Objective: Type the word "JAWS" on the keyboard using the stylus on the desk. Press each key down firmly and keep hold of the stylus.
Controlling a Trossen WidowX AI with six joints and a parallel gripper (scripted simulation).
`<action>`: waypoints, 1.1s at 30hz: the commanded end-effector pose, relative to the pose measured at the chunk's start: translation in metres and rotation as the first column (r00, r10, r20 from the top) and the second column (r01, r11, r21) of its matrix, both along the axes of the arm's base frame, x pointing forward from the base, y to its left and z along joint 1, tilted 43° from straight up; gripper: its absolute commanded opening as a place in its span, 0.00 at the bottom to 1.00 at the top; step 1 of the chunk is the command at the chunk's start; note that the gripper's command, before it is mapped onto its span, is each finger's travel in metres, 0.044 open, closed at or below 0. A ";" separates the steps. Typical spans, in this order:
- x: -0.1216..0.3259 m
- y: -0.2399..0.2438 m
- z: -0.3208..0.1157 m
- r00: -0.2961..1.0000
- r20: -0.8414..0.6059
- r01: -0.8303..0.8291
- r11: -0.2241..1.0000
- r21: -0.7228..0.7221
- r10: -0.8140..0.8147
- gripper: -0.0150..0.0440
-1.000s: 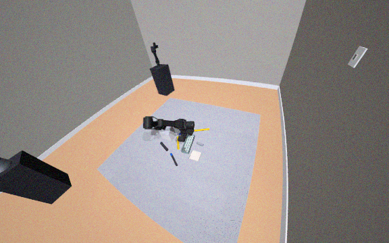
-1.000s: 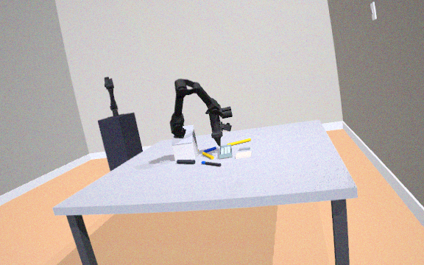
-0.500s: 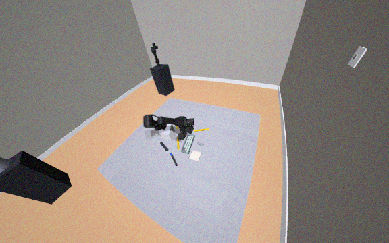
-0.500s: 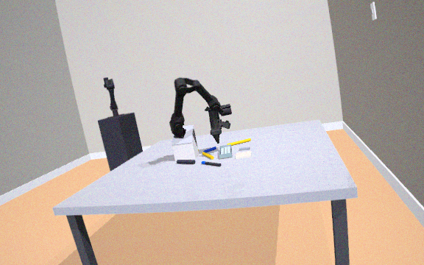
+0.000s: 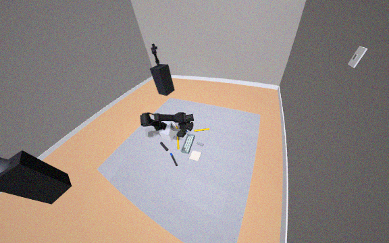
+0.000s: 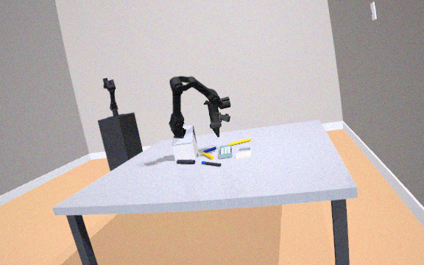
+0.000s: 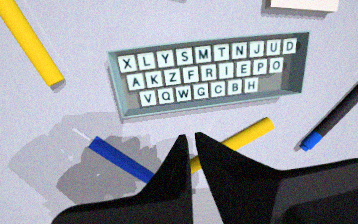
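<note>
The teal keyboard (image 7: 300,65) (image 6: 225,151) (image 5: 188,143) with white letter keys lies on the table. My gripper (image 7: 190,139) (image 6: 217,134) (image 5: 181,133) hangs above the table just short of the keyboard's bottom row. Its fingers are almost shut, with only a narrow slit and nothing between them. Under the fingertips lie a short blue stick (image 7: 120,159) (image 6: 209,149) and a short yellow stick (image 7: 247,134) (image 6: 207,155), meeting in a V. A black pen with a blue tip (image 7: 340,110) (image 6: 210,163) (image 5: 173,159) lies to the right. I cannot tell which one is the stylus.
A long yellow stick (image 7: 27,42) (image 6: 238,141) (image 5: 201,129) lies beyond the keyboard's left end. A white pad (image 7: 305,4) (image 6: 243,154), a small grey block (image 6: 245,149), a black cylinder (image 6: 185,161) and a white box (image 6: 185,147) at the arm's base are also on the table.
</note>
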State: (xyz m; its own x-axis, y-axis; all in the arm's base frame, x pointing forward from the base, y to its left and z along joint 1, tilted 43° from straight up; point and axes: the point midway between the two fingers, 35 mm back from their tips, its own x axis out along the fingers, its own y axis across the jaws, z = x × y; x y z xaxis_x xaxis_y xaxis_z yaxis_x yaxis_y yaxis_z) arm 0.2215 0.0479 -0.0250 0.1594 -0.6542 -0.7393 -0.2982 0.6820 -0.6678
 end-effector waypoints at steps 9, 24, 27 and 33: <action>-0.026 0.032 -0.050 0.919 -0.385 -0.153 0.976 -0.156 0.083 0.51; -0.064 0.042 -0.096 0.727 -0.686 -0.314 0.899 -0.307 0.020 0.51; -0.064 0.042 -0.096 0.727 -0.686 -0.314 0.899 -0.307 0.020 0.51; -0.063 0.041 -0.099 0.727 -0.686 -0.314 0.899 -0.307 0.020 0.51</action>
State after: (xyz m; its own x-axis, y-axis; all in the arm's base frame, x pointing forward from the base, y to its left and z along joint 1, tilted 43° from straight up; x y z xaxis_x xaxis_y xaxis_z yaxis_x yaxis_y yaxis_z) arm 0.1599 0.0904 -0.1206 -0.1246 -0.9054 -0.4058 -0.8331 0.3176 -0.4529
